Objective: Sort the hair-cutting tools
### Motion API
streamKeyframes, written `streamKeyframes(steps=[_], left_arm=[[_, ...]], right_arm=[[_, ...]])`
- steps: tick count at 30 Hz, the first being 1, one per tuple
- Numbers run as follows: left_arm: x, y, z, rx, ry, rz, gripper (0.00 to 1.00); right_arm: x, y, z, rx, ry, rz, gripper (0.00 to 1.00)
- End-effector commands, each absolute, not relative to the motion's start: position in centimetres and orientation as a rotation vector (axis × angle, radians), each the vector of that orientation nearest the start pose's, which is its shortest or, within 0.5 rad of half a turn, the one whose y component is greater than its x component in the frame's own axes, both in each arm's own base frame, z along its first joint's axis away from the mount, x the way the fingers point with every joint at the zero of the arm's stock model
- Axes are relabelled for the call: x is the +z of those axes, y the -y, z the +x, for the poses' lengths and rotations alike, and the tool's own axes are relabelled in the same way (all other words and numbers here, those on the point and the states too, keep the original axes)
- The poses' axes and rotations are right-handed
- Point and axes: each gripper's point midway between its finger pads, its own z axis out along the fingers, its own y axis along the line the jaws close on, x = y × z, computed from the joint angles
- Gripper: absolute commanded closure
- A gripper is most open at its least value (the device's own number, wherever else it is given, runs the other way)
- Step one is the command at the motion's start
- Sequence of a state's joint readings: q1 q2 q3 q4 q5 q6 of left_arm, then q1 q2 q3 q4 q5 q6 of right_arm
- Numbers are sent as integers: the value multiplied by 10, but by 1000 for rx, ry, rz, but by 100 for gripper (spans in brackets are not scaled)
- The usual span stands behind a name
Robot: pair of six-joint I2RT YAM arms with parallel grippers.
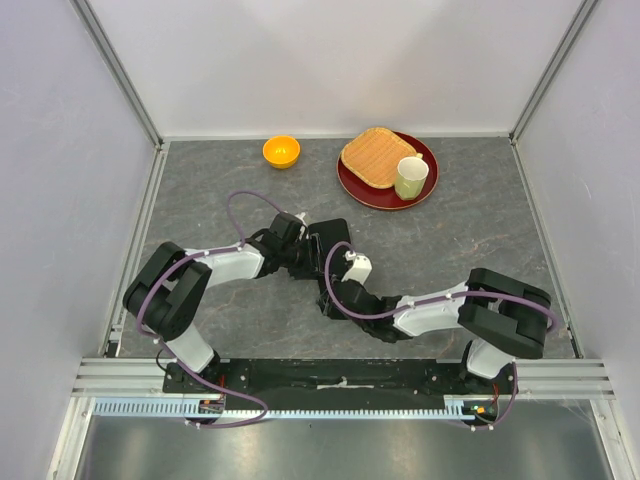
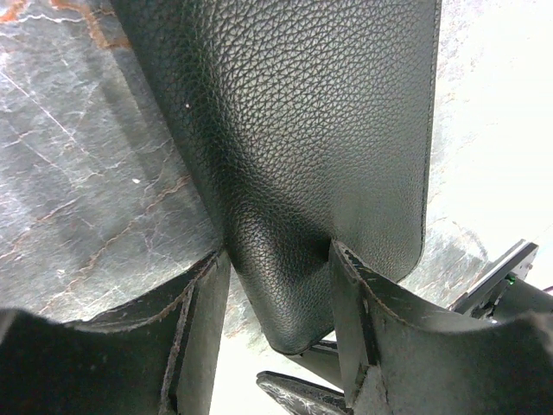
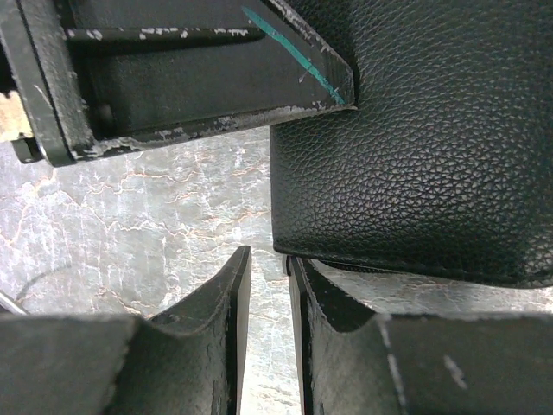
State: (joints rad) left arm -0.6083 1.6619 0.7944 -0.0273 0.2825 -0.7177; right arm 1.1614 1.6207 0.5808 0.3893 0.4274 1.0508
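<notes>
The scissors and combs I cannot make out in any view. What fills both wrist views is the black case (image 1: 330, 240) of grained leather-like stuff, lying at the middle of the top view on the grey marbled table (image 1: 200, 200).

My left gripper (image 2: 278, 251) is clamped on it: in the left wrist view a rounded corner of the case comes down from the upper centre of the frame between my two fingers (image 2: 203, 328), and the surface puckers where they press.

My right gripper (image 3: 269, 256) sits at the lower centre of its frame, just below the case's lower left corner. Its fingers (image 3: 233, 311) stand almost together with a thin slit between them. Whether they pinch anything, I cannot tell.

Along the top of the overhead frame stand an orange bowl (image 1: 281, 151) and, right of it, a red plate (image 1: 350, 186) bearing a tan woven square (image 1: 372, 156) and a pale mug (image 1: 411, 177).
</notes>
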Motion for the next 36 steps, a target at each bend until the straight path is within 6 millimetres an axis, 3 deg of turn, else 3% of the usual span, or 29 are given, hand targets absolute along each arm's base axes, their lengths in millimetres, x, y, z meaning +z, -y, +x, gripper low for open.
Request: streamKeyframes(steps=[1, 6, 8, 12, 16, 25, 36], left_arm=[[-10, 256, 235, -776, -2776, -53, 44], [-13, 256, 233, -782, -2780, -60, 44], [-13, 256, 233, -781, -2778, -63, 44], [-16, 253, 232, -760, -2785, -74, 44], [-17, 249, 235, -712, -2796, -94, 45], [-22, 242, 246, -589, -2825, -118, 47], [-33, 240, 246, -542, -2857, -129, 53]], right_arm=[[41, -359, 204, 775, -2218, 114, 68], [40, -357, 207, 739, -2226, 114, 69], [36, -356, 207, 724, -2240, 123, 75], [30, -354, 204, 695, -2271, 97, 100], [21, -353, 195, 657, -2320, -48, 100], [-12, -331, 159, 625, -2434, -311, 100], [-15, -307, 131, 661, -2475, -447, 100]])
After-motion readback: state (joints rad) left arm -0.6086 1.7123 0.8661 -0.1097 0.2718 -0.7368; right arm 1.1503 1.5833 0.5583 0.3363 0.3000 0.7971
